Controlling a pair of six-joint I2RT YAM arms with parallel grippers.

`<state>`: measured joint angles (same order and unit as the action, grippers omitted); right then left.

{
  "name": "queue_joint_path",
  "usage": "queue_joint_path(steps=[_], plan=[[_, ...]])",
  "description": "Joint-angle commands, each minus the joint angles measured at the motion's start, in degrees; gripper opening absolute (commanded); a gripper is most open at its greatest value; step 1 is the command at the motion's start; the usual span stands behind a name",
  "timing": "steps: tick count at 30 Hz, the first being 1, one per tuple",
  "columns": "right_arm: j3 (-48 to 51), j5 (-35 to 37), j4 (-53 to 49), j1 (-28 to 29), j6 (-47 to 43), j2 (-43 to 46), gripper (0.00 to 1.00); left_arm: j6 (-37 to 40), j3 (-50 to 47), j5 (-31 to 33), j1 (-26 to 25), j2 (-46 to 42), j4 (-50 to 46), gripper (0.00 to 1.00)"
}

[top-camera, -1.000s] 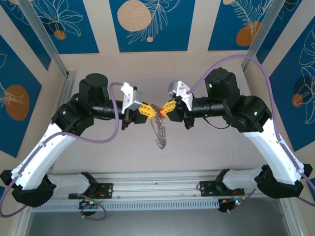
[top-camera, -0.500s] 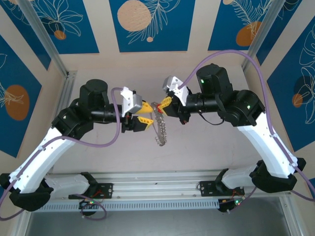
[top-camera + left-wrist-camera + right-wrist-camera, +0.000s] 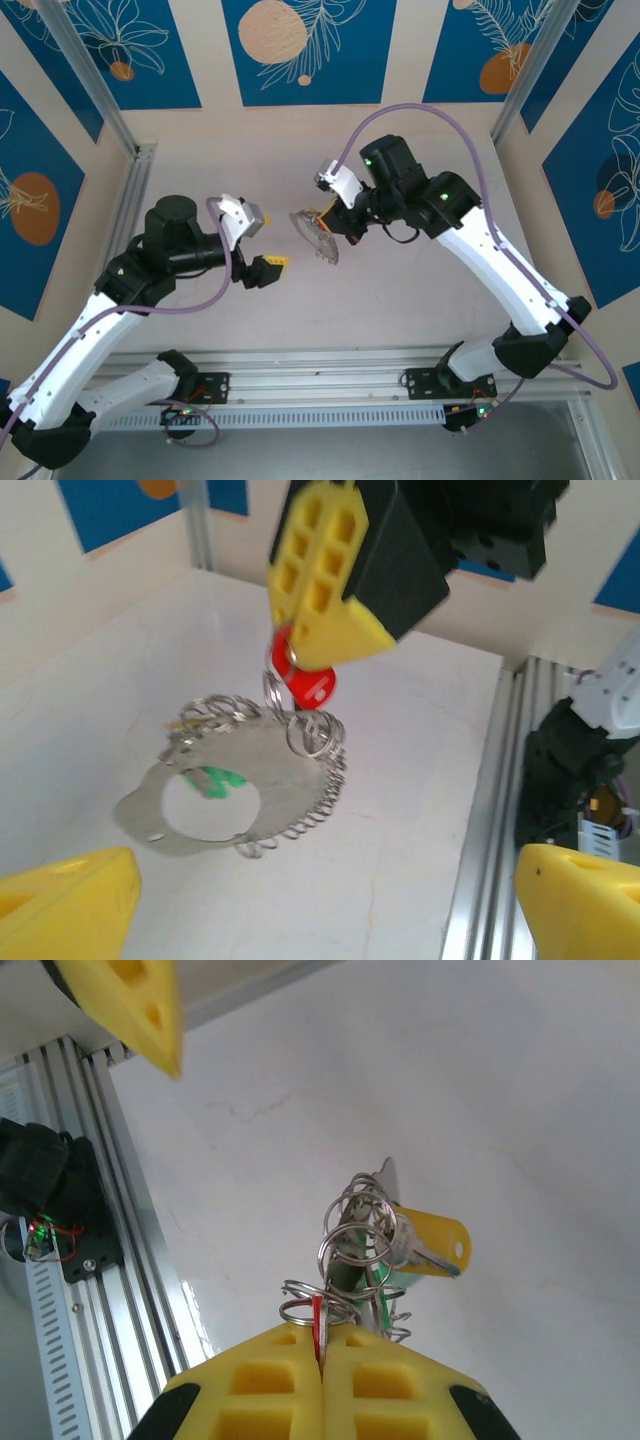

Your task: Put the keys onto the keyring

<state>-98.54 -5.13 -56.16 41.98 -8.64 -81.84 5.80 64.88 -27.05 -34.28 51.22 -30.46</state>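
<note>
Two grippers stand apart over the table [image 3: 420, 290], and only one of them carries anything. On the left, the left gripper [image 3: 272, 264] sits high and off to the side, well apart from the work. In its wrist view its yellow fingers [image 3: 65, 905] are at the two bottom corners, spread wide with nothing between them.

Toward the middle, the keyring [image 3: 318, 240] hangs in the air as a loose bunch of grey coils clear of the tabletop. The left wrist view shows a teal-green tag [image 3: 215, 780] in among the coils [image 3: 325, 785]. The right wrist view adds a yellow-headed key [image 3: 432, 1245] lying in the same bunch.

On the right, the right gripper [image 3: 325, 214] is pinched closed on the red key [image 3: 307, 683], whose head is seen edge-on between the pads [image 3: 317, 1325]. A small split ring sits against that red head, and the rest of the bunch dangles from it.

Since the whole keyring hangs from the gripped key, the key appears to be joined to the ring. The main step therefore looks done or very nearly so. Whether the key sits fully on the loop or is only caught in the coils, I cannot tell. What seems left is to lower the bunch to the table and let go.
</note>
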Motion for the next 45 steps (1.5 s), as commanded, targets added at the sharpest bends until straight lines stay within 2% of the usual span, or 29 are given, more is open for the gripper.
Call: queue_joint_path(steps=[1,10,17,27,35,45], plan=[[3.5,-2.7,7.7,0.0,4.4,-2.0,0.00,-4.8,-2.6,2.2,2.4,-1.5,3.4,1.00],[10.7,-2.7,18.2,2.7,12.8,-5.6,0.00,-9.1,-5.4,7.1,7.8,-1.8,4.2,1.00],[22.6,-1.5,31.4,5.2,25.2,-7.9,0.00,-11.7,-7.3,8.2,8.6,-2.7,8.0,1.00],[25.6,2.2,32.9,6.5,27.3,-10.5,0.00,-12.9,-7.9,8.9,8.7,-2.9,8.7,1.00],[34.3,2.5,30.6,2.9,27.5,-4.8,0.00,-12.5,-8.1,7.4,8.7,-1.3,10.0,1.00],[42.6,-1.3,30.7,-7.0,27.6,-2.2,0.00,-12.0,-7.1,7.2,8.7,-1.3,9.5,1.00]])
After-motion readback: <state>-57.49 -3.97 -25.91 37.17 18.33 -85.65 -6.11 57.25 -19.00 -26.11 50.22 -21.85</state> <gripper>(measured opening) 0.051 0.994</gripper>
